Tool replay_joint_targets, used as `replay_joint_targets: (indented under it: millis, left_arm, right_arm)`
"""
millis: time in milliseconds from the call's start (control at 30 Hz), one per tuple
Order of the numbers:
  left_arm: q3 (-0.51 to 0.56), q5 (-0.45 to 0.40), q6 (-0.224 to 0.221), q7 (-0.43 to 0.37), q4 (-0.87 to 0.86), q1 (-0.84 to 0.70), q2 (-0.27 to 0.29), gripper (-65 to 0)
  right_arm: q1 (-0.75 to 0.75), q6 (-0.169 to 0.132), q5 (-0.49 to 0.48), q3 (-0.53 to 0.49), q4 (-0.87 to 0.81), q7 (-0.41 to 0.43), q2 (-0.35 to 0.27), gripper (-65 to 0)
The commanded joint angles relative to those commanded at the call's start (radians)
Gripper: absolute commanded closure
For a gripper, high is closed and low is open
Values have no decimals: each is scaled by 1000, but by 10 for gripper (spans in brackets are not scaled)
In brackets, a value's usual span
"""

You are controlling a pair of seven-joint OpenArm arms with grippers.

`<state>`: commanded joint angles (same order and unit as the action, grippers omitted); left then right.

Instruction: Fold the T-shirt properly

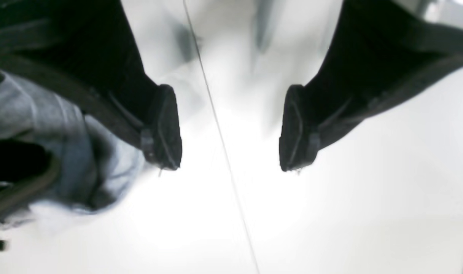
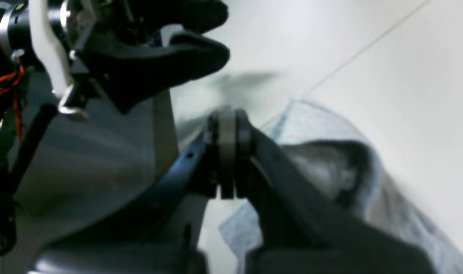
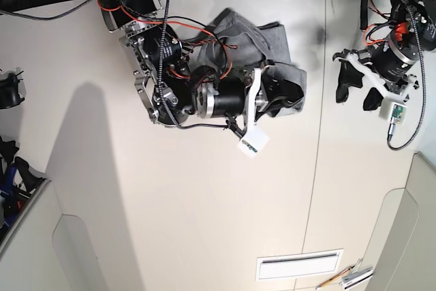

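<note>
The T-shirt (image 3: 276,37) is in a messy heap on the bench (image 3: 204,223), under and beside the right arm (image 3: 163,66). It has lumps and bends, and I can't see any neat fold in it. I think the job is near its start, and the step now is to get the cloth sorted out and spread flat.

The right tool (image 2: 229,114) is down at the cloth, with its two fingers close together. I can't tell if a bit of the shirt is pinched between them. The left tool (image 3: 360,96) is wide open with nothing in it. It is over bare bench, a little way off from the shirt's edge.

Next, the left tool should go over to the shirt and grab a loose edge. Then both arms could pull gently apart to get the bumps out. If the right tool has no cloth, it should get a good pinch first. Folding can wait until the shirt lies flat.
</note>
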<state>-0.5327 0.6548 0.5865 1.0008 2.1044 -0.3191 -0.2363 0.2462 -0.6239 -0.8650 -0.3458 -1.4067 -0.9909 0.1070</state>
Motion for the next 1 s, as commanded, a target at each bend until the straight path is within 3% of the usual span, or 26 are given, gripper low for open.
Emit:
replay_joint_targets:
  millis: [100, 200, 267, 433, 600, 767, 1000]
  left_arm:
    - [-37, 75, 29, 21, 0, -3, 0, -434]
    - [-38, 101, 32, 32, 0, -6, 0, -434]
    - [-38, 110, 39, 32, 0, -20, 1, -434]
    - [-38, 111, 39, 32, 0, -22, 1, -434]
    - [-38, 112, 39, 31, 0, -22, 1, -434]
    - [-38, 112, 39, 28, 0, -22, 1, -434]
    - [-38, 112, 39, 29, 0, -23, 1, -434]
  right_arm:
    - [6, 0, 5, 0, 2, -1, 39, 0]
    - [14, 1, 5, 27, -45, -35, 36, 0]
    - [13, 3, 0, 53, -86, -72, 4, 0]
    - [13, 8, -42, 101, -115, -73, -133, 0]
    - [5, 7, -51, 110, -114, -72, -210, 0]
    - [-24, 0, -51, 102, -96, -62, -225, 0]
    - [-25, -1, 24, 11, -30, 35, -220, 0]
